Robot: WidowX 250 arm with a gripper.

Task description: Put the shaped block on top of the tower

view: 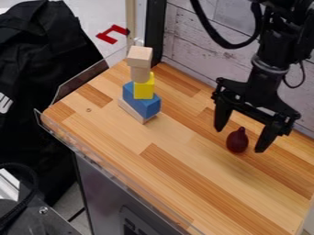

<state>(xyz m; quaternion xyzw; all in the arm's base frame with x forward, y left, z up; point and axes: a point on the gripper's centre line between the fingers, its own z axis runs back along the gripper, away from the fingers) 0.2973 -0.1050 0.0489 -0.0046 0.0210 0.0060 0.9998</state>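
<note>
The gripper (240,138) hangs over the right part of the wooden table, open, its fingers wide apart. Between its fingertips in the view is a dark red, pear-shaped object (237,141) with its narrow end up; neither finger touches it. The tower stands near the back left: a pale wooden piece (136,111) at the bottom, a blue block (142,100) above it, then a yellow block (144,89), a light wood cylinder (140,74) and a light wood block (140,56) at the top. How the middle pieces rest on each other is partly hidden.
The wooden table (169,133) has a clear plastic guard (83,82) along its left edge. A whitewashed plank wall (190,50) rises behind, with a black post (154,32) behind the tower. Black cloth (43,69) lies beyond the left edge.
</note>
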